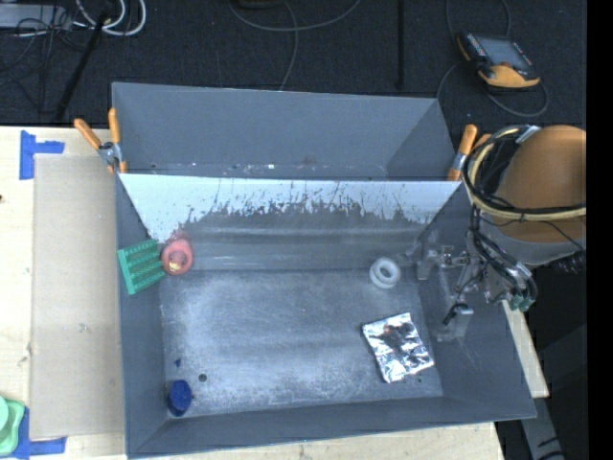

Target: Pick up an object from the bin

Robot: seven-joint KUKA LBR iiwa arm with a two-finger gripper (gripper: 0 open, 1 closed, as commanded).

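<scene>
My gripper (439,291) hangs at the right side of the bin, over the foot of the right wall, open with nothing between its fingers. A small white ring (385,273) lies just left of it on the bin floor. A crumpled silver foil packet (397,347) lies below and to the left of the gripper, apart from it.
At the left wall lie a green comb-like piece (141,265) and a pink cylinder (177,256) side by side. A blue cap-like thing (179,398) sits in the front left corner. The arm with its orange cover comes in from the right.
</scene>
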